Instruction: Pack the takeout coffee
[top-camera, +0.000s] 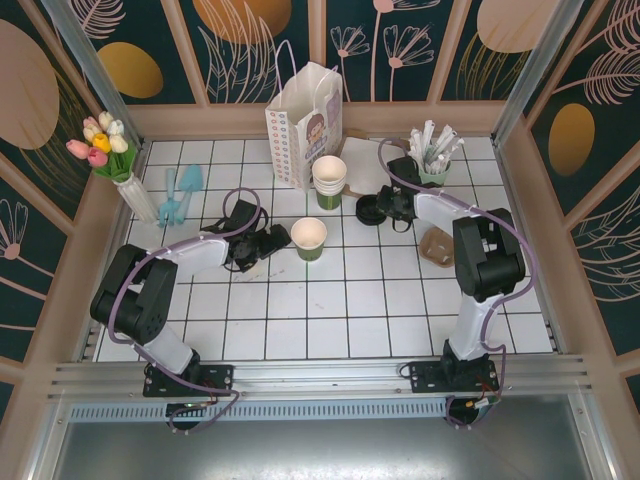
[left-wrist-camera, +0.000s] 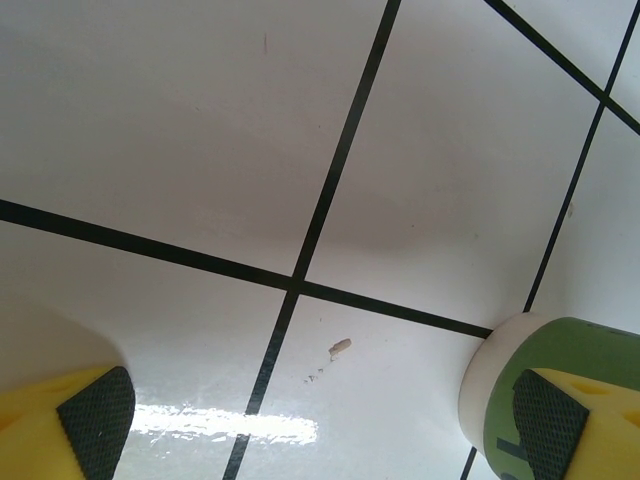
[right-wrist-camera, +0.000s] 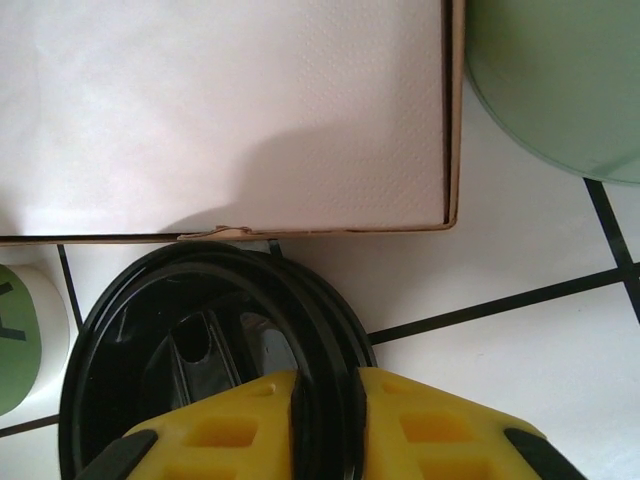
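Right wrist view: right gripper pinches the black lid by its rim, presumably to cap the green cup; left gripper stands wide open, empty, beside that cup.

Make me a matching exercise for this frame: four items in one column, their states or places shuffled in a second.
1 left end effector
2 right end effector
3 white paper bag
4 straw cup

A clamped on black lid
B standing at back centre
C open, beside green cup
D back right

Pairs: 1-C; 2-A; 3-B; 4-D
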